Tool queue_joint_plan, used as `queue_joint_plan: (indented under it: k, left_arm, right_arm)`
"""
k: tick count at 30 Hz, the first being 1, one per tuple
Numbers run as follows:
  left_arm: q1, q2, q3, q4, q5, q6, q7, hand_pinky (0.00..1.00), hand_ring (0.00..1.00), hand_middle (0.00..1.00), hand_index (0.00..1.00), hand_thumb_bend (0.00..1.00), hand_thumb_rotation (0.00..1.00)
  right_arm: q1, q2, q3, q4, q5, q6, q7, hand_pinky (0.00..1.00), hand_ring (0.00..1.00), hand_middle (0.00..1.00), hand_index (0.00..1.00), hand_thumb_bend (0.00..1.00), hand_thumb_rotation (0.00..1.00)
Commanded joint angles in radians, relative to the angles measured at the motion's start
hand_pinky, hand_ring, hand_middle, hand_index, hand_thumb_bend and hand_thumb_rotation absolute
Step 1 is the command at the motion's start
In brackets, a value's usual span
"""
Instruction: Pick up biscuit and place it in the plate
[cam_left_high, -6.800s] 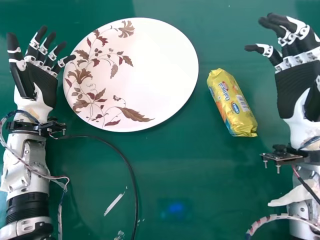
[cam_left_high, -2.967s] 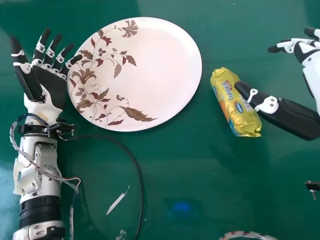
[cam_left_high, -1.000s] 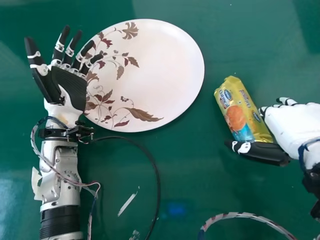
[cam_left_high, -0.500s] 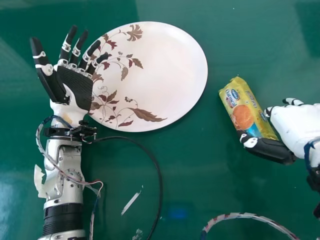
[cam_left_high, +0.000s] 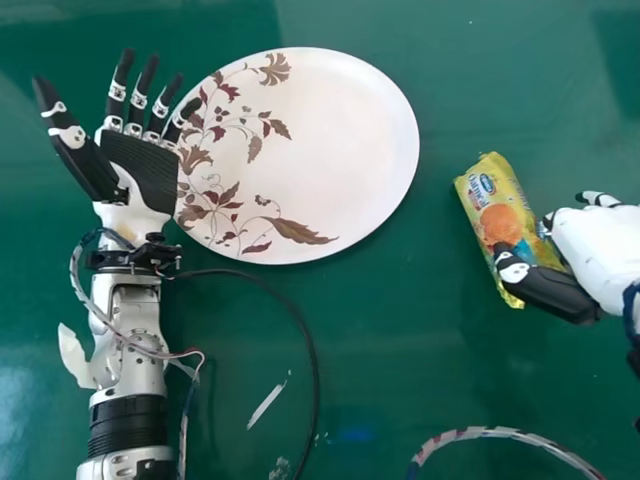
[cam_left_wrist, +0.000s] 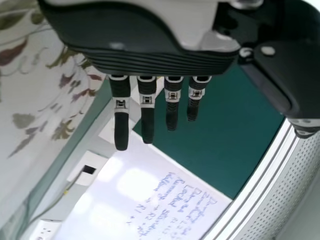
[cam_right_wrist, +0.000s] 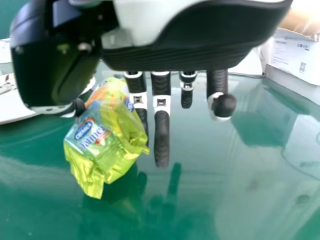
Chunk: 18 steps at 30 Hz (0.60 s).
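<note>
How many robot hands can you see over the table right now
2. The left hand is open by the left edge of the plate. The right hand is at the right side of the biscuit packet, pinching it between thumb and fingers.

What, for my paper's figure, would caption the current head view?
Right hand pinching a yellow biscuit packet, right of a floral plate, left hand open.

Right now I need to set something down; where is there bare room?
The table is bare between plate and biscuit packet, and nearer, between black cable and striped cable. The plate's middle is free. It's crowded at the packet, which the right hand holds, and at the plate's left rim, by the left hand.
</note>
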Motion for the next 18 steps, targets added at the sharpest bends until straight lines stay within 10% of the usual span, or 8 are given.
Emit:
queue_joint_plan:
  k: [1,5,18]
  left_arm:
    - [0.061,-0.035,0.003,0.035,0.011,0.016,0.042,0.63,0.80,0.93,0.97,1.00,0.80]
    - [0.069,-0.054,-0.001,0.007,-0.005,0.016,0.067,0.64,0.80,0.93,0.97,1.00,0.78]
    - [0.086,-0.054,-0.037,-0.044,0.097,-0.032,0.208,0.63,0.80,0.93,0.97,1.00,0.74]
  right_arm:
    - [-0.068,-0.048,-0.006,-0.006,0.009,0.018,0.018,0.00,0.06,0.46,0.25,0.52,0.00]
    - [-0.079,-0.062,-0.003,-0.006,0.012,0.035,0.028,0.00,0.05,0.16,0.13,0.28,0.00]
    - [-0.144,-0.091,0.026,-0.006,-0.004,0.134,0.024,0.00,0.04,0.10,0.11,0.25,0.00]
